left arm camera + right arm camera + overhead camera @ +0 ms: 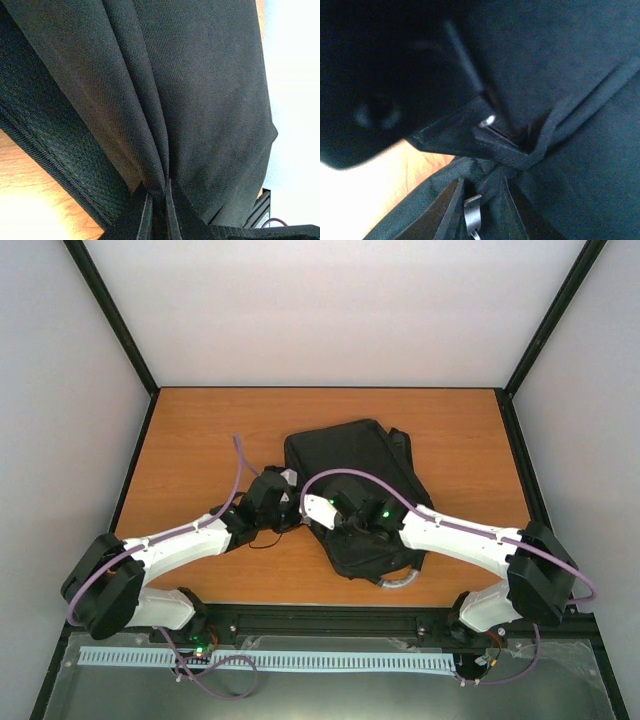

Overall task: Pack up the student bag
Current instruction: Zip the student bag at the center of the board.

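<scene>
Bag [350,455] lies flat in the middle of the counter [200,440]. The left claw [159,202] is closed on a fold of fabric at the left edge of the bag. The right claw [480,200] is pressed against its near part; I cannot tell if it is open or closed.

Top view looking down, wrist views close on student bag [350,455]

In the top view, the left arm [180,540] and right arm [455,532] hide the lower-left part of the large black soft fabric backpack [350,455]. The upper left of the right wrist view is a dark blur, and a small silvery metal piece [472,212] runs off its bottom edge.
</scene>
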